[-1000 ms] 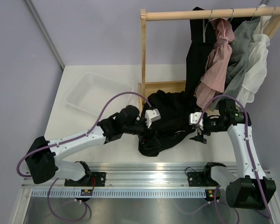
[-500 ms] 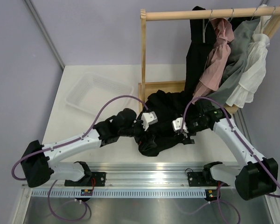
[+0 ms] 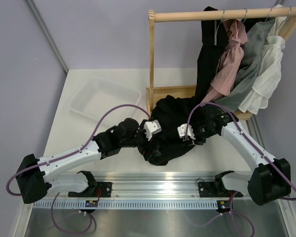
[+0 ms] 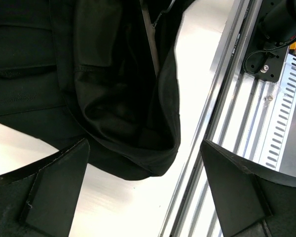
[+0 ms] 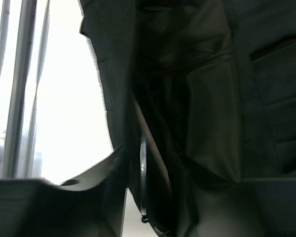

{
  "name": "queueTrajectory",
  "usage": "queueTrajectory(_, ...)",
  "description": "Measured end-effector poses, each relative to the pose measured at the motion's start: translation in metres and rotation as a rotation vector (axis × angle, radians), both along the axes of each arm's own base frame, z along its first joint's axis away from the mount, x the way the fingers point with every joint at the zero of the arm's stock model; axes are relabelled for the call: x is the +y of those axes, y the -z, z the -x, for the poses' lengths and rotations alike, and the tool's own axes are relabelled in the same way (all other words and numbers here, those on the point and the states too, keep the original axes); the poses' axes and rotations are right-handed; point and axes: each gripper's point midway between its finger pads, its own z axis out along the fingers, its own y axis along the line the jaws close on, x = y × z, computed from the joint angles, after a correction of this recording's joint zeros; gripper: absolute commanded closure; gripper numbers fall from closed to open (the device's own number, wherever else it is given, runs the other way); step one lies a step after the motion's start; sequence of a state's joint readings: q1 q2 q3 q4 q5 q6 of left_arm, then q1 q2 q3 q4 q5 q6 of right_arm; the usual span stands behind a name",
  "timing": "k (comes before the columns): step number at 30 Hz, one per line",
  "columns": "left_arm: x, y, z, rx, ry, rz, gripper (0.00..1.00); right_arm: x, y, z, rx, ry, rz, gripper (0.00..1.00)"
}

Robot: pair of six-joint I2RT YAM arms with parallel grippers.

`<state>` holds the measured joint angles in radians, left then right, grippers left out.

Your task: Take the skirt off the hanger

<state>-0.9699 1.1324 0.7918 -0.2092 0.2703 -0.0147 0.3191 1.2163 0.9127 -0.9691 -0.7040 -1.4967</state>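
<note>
The black skirt [image 3: 173, 126] lies in a crumpled heap on the white table in front of the rack. In the left wrist view its hem [image 4: 123, 123] hangs just beyond my left gripper [image 4: 145, 197], which is open and holds nothing. A grey arm of the hanger [image 4: 150, 42] shows inside the folds. From above, the left gripper [image 3: 155, 139] sits at the heap's left edge and the right gripper [image 3: 188, 138] is over its middle. My right gripper [image 5: 158, 197] has its jaws close on either side of a skirt fold [image 5: 207, 113] and the hanger's thin metal hook [image 5: 143, 170].
A clear plastic tray [image 3: 103, 98] sits at the back left. The wooden rack [image 3: 151, 64] stands behind the heap, with a long black garment [image 3: 209, 54], pink [image 3: 229, 61], grey [image 3: 254, 54] and white [image 3: 267, 74] clothes on it. A metal rail [image 4: 237, 98] runs along the table's near edge.
The right arm has swung left onto the skirt and its jaws have narrowed around a fold. The left gripper has drawn back to the left and opened fully.
</note>
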Motion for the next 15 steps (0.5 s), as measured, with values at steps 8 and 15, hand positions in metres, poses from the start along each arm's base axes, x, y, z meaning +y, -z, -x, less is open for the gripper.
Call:
queueTrajectory(8, -0.003, 0.014, 0.002, 0.02, 0.027, -0.034, 0.01, 0.0, -0.005, 0.005, 0.037, 0.003, 0.015, 0.62)
queueTrajectory(15, -0.006, 0.02, 0.007, 0.026, 0.043, -0.052, 0.01, 0.008, 0.003, 0.011, 0.066, -0.033, 0.033, 1.0)
